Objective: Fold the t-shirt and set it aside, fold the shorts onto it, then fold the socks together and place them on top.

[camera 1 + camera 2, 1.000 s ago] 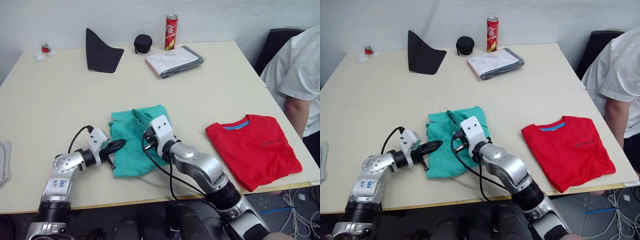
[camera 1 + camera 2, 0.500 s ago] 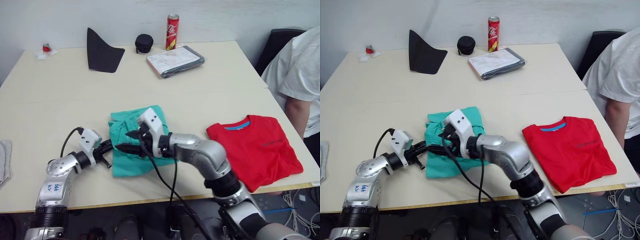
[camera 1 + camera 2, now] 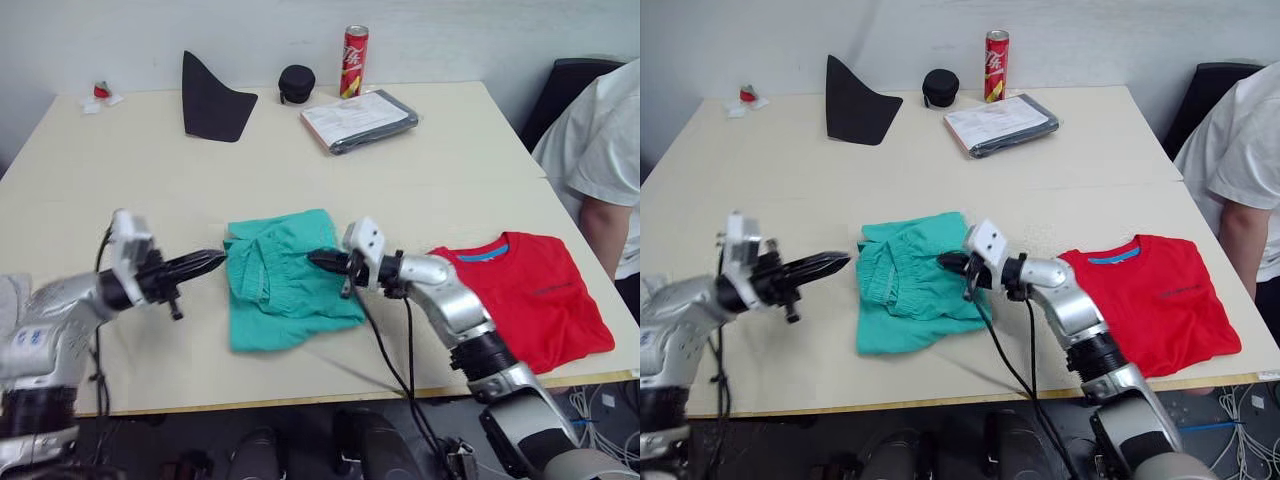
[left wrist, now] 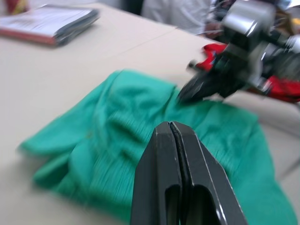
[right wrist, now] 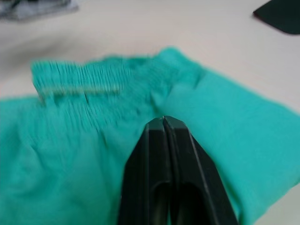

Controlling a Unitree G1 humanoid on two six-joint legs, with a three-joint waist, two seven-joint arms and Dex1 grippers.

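The teal-green shorts lie loosely folded at the middle of the table, gathered waistband toward the left side. The red t-shirt lies folded to their right near the front edge. My left gripper is shut and empty, hovering just left of the shorts and pointing at them. My right gripper is shut and empty too, its tip over the shorts' right part; contact is unclear. A bit of light grey cloth, likely the socks, peeks out at the table's far left behind my left arm.
At the back of the table are a black pointed fabric piece, a round black case, a red can and a wrapped stack of papers. A person in a white shirt sits at the right.
My left gripper has drawn back leftward off the shorts. My right arm has swung round to the shorts' right side, its tip now pointing left over them. The camera has shifted slightly.
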